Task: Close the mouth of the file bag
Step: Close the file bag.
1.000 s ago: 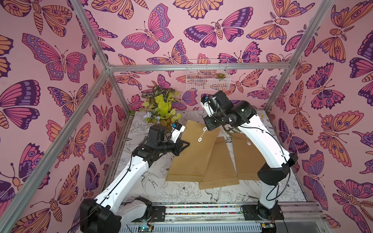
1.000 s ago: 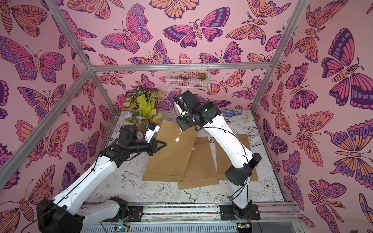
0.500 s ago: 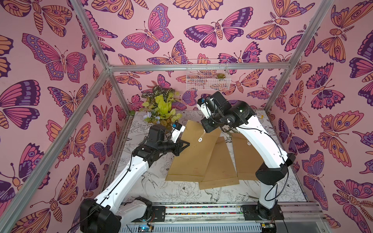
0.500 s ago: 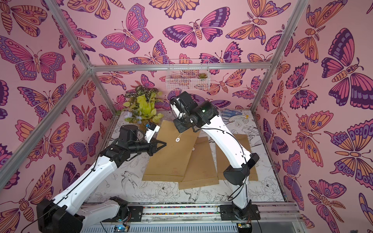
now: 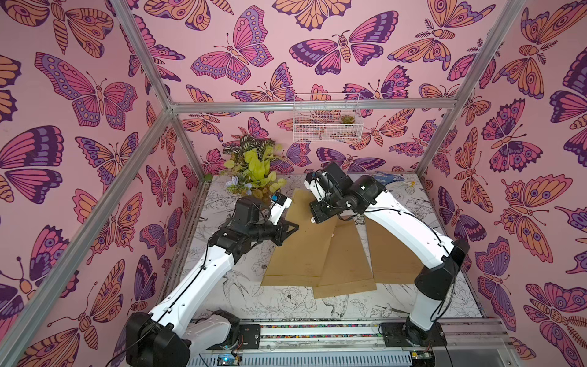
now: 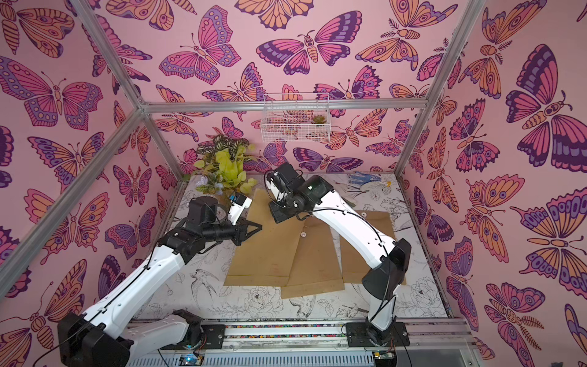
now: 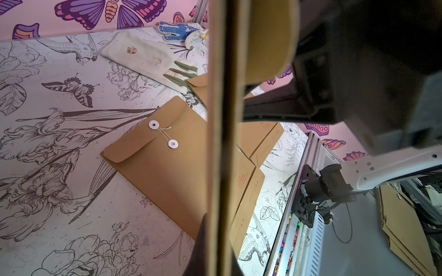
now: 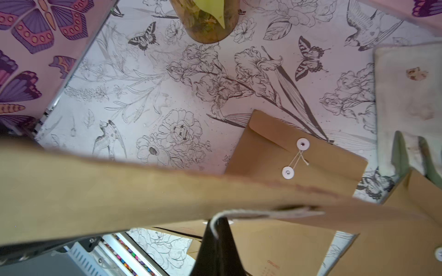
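Butterfly walls [image 5: 286,63] ring the bench [image 5: 286,305]: left pincer [image 5: 295,227] clamps the raised file bag [image 5: 301,251], right pincer [image 8: 218,222] pinches its string [image 8: 239,211], mouth apparently not yet tied.

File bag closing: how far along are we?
Done: a neighbouring file bag lies flat, flap down, string tied. In hand: left gripper pinches an edge of the raised bag, right gripper seems to hold its string. Left: winding the string to shut that mouth.

The left arm [image 5: 203,276] and right arm [image 5: 403,227] had white shells, black joints, thin black cables; fingers [image 5: 288,228] were black, tapered.
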### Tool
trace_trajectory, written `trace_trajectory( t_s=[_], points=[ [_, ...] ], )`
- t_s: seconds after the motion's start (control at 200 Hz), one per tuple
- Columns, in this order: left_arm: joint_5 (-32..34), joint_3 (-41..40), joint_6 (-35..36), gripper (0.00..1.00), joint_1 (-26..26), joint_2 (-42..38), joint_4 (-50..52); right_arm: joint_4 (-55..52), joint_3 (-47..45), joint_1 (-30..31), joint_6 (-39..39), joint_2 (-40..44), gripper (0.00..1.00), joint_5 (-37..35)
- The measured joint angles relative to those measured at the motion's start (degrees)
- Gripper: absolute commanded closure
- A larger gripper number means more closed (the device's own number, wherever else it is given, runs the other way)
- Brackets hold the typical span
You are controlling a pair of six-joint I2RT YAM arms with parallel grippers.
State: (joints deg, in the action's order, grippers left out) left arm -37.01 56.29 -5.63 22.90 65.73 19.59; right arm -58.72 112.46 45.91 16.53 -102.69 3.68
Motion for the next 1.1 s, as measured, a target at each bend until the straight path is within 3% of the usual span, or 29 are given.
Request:
trace_trajectory(
  t_s=[0.27,0.541,1.102],
  points=[
    [0.55,0.00,-0.66,1.00,0.02,-0.04,-0.09,15.43,-16.61,-1.36,7.41,8.81,1.00,10.08],
    [0.87,0.00,-1.99,1.00,0.02,-0.48,-0.20,32.13,-34.47,-4.17,14.16,16.09,1.00,12.48],
    [1.05,0.00,-2.40,1.00,0.02,-0.81,-0.24,47.32,-45.18,-6.84,20.63,20.22,0.90,14.43]
  ],
)
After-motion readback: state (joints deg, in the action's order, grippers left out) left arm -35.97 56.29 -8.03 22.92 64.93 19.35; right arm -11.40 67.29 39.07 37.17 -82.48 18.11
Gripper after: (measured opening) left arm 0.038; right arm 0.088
